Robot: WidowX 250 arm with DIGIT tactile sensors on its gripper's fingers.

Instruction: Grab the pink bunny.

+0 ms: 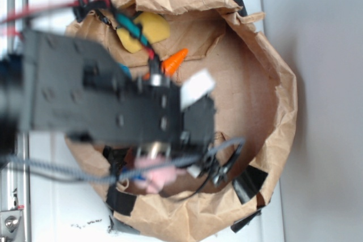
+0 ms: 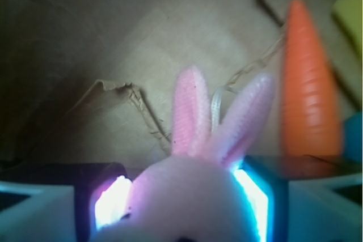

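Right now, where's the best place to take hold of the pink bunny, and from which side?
Grip the pink bunny across its round, soft head, just below the ears, coming from above. The wrist view shows the gripper pads already flanking both sides; the thin ears and loop would likely slip.

no readable text, labels or numbers (both views blurred), none anywhere

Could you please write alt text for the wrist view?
A pink bunny sits between the tool's two glowing pads, ears pointing up. An orange carrot stands upright behind it on the right, against crumpled brown paper.
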